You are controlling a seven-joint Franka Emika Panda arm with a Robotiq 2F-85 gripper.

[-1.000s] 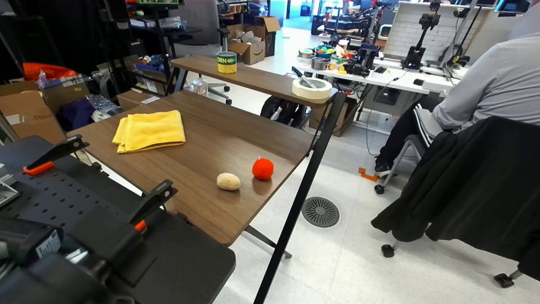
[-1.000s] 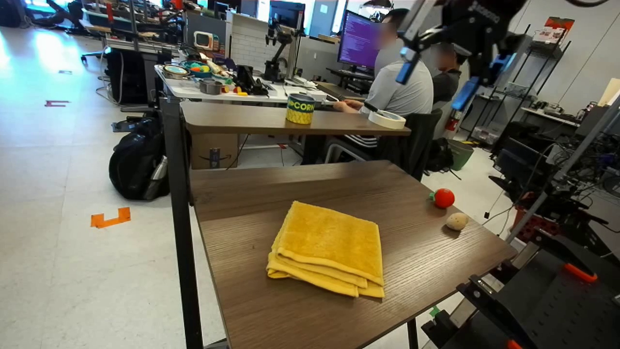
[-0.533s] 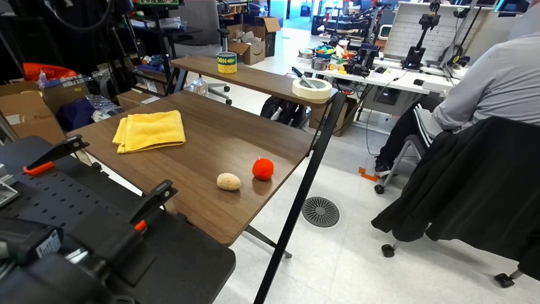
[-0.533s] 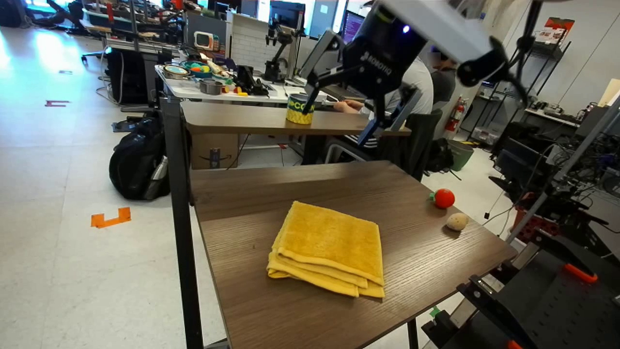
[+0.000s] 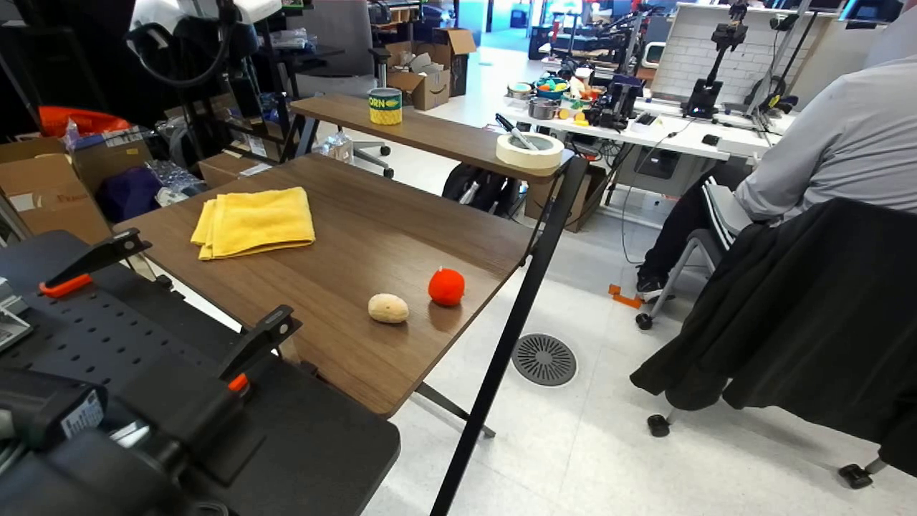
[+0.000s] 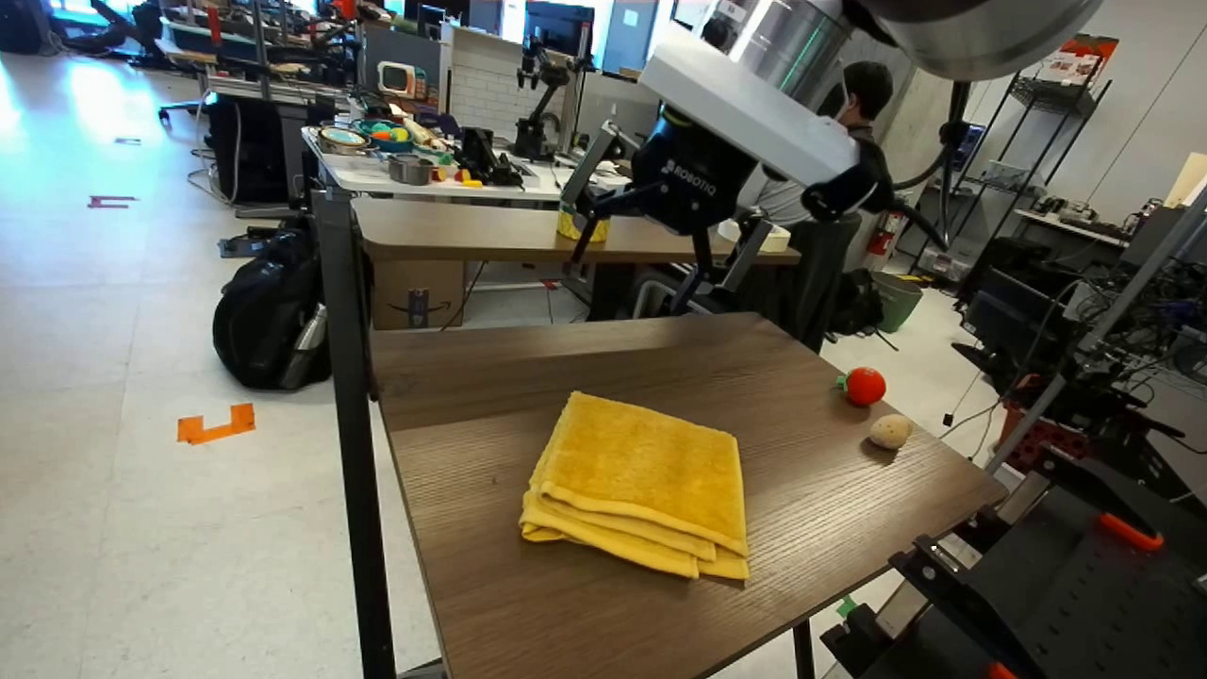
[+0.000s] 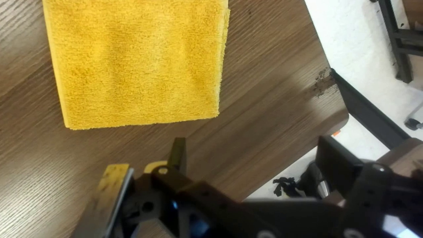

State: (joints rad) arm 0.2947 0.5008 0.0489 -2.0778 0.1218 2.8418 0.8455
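My gripper (image 6: 630, 273) hangs in the air above the desk, its fingers wide apart and nothing between them. In the wrist view the open gripper (image 7: 252, 143) has bare wood and a strip of floor behind its gap. Closest in that view is a folded yellow cloth (image 7: 138, 62), apart from the fingers. This cloth (image 6: 651, 471) lies flat on the wooden desk (image 6: 528, 358). A red tomato-like ball (image 5: 446, 287) and a tan potato-like object (image 5: 387, 308) rest near one end. In an exterior view the arm (image 5: 193, 29) shows against a dark background, its fingers indistinct.
A raised shelf (image 5: 444, 140) along the desk carries a corn can (image 5: 385, 106) and a tape roll (image 5: 529, 152) with a marker (image 5: 516, 131) lying on it. Black clamps (image 5: 265, 337) stick up from the dark stand (image 5: 308, 437) beside the desk. A person (image 5: 838, 136) sits nearby.
In an exterior view the gripper has swung left and lower, over the desk. The arm has come into sight at the upper left of another view. Cloth, ball and tan object have stayed put.
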